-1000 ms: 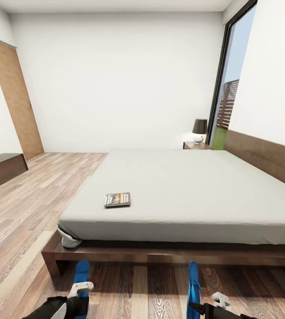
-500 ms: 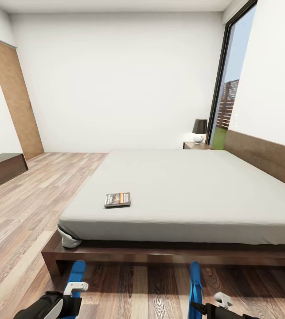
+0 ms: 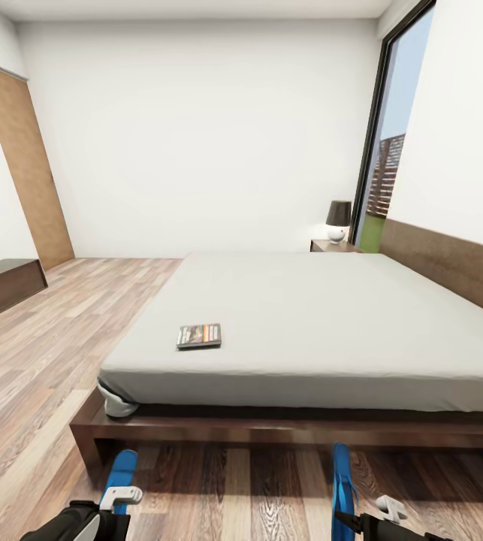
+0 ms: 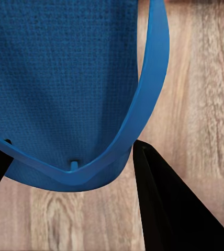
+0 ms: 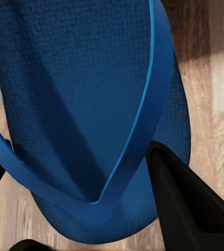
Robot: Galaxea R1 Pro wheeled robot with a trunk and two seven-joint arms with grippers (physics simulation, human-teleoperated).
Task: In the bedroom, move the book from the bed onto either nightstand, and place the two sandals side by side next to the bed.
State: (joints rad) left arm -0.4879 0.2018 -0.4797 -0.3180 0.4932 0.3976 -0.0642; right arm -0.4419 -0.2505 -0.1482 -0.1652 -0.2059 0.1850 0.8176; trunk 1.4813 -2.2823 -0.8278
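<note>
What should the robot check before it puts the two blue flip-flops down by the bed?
1. Left hand has a sandal: ok, the left sandal sits between its fingers.
2. Right hand has a sandal: ok, the right sandal sits between its fingers.
3. Floor in front of the bed free for them: ok, bare planks.
4. Sandals side by side: not ok, they are far apart.
5. Sandals touching the floor yet: not ok, both are held above it.
6. Book on a nightstand: not ok, it lies on the mattress.
</note>
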